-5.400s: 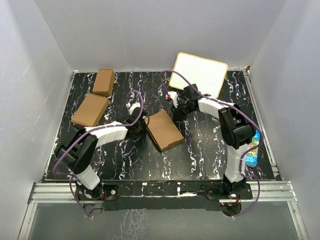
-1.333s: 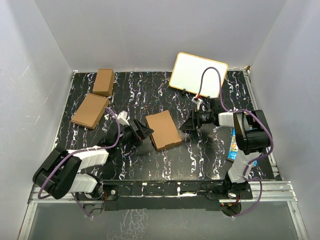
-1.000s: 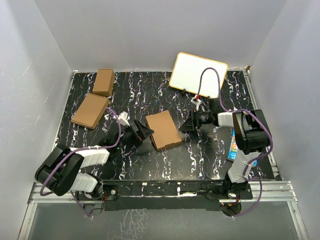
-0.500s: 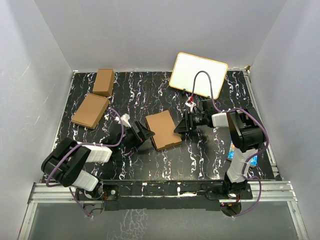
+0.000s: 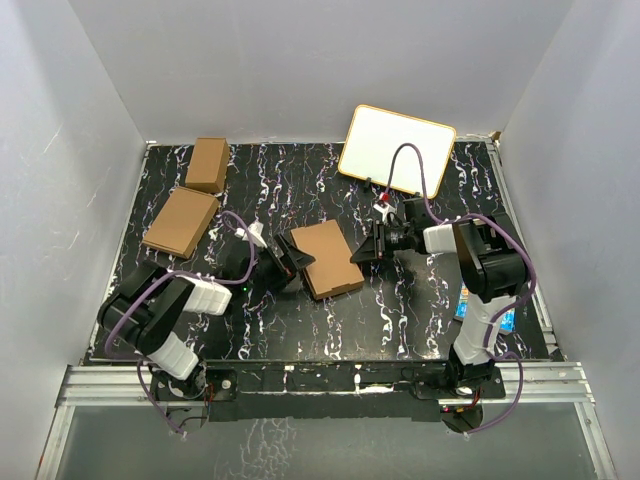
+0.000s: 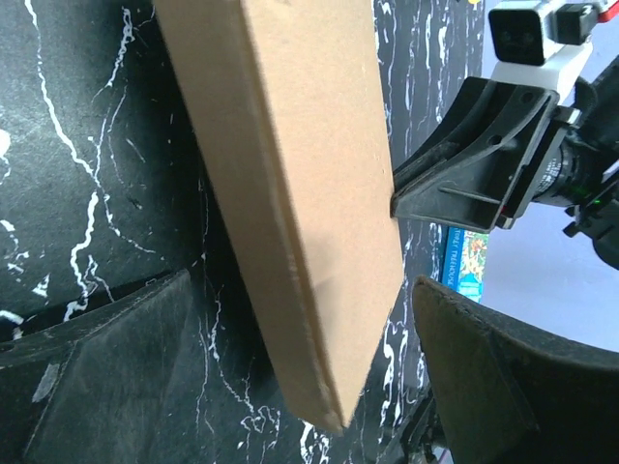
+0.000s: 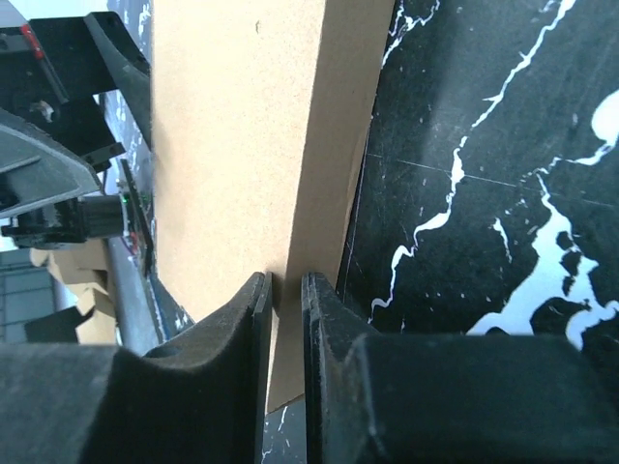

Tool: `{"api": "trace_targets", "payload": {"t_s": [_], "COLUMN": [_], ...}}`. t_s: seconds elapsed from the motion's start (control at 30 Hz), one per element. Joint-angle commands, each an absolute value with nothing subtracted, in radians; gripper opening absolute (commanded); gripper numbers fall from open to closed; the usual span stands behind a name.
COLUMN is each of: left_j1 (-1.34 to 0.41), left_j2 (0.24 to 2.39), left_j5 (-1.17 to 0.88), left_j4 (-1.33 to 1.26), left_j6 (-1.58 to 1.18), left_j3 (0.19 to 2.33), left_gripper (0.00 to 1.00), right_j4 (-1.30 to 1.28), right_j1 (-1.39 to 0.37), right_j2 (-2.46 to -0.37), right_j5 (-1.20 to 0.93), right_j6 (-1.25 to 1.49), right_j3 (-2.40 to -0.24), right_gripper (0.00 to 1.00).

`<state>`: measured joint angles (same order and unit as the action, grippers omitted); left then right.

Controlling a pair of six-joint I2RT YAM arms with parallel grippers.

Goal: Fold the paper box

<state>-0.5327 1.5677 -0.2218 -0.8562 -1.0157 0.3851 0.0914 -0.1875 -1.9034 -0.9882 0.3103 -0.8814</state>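
Black table (image 5: 400, 300) bears the closed paper box (image 5: 328, 258).

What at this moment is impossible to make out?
- Top view: the paper box flaps and slits, too small.
- Right wrist view: how much cardboard the right tool pinches, hidden by its own fingers.
- Top view: blue printed pack, mostly behind the right arm.
- Left wrist view: box's far end, cut off at the top edge.
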Motion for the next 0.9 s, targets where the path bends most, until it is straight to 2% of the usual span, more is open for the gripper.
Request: {"api": "trace_targets", "payload": {"t_s": [0.0, 0.23, 0.33, 0.4, 0.5, 0.63, 0.77, 0.87], "left_j1": [-0.529, -0.551, -0.562, -0.568, -0.568, -0.568, -0.566, -0.550], "left_j2": [1.625, 1.698, 1.730, 1.748, 1.743, 1.659, 1.513, 1.420], "left_j5": [-0.244, -0.252, -0.243, -0.239, -0.219, -0.169, -0.088, -0.043], "left_j4": [-0.857, -0.959, -0.967, -0.965, -0.945, -0.775, -0.580, -0.385], "left_j6": [-1.053, -1.108, -1.119, -1.121, -1.107, -1.016, -0.914, -0.824], "left_j3": [0.388, 0.406, 0.439, 0.462, 0.477, 0.512, 0.543, 0.599], "left_gripper": [0.96, 0.96, 0.91, 0.81, 0.58, 0.34, 0.23, 0.20], "right_j4": [0.091, 0.078, 0.075, 0.068, 0.059, 0.054, 0.040, 0.012], "right_j1": [-0.145, -0.143, -0.143, -0.143, -0.142, -0.135, -0.112, -0.078], "right_j2": [-1.964, -1.987, -1.993, -1.990, -1.976, -1.936, -1.881, -1.826], "right_j5": [-0.934, -0.946, -0.952, -0.957, -0.969, -1.019, -1.062, -1.076], "right_j6": [0.309, 0.307, 0.305, 0.298, 0.276, 0.243, 0.210, 0.171], "right_j3": [-0.896, -0.904, -0.908, -0.912, -0.919, -0.934, -0.949, -0.960], "right_gripper": [0.16, 0.15, 0.15, 0.15, 0.18, 0.28, 0.42, 0.48]}}
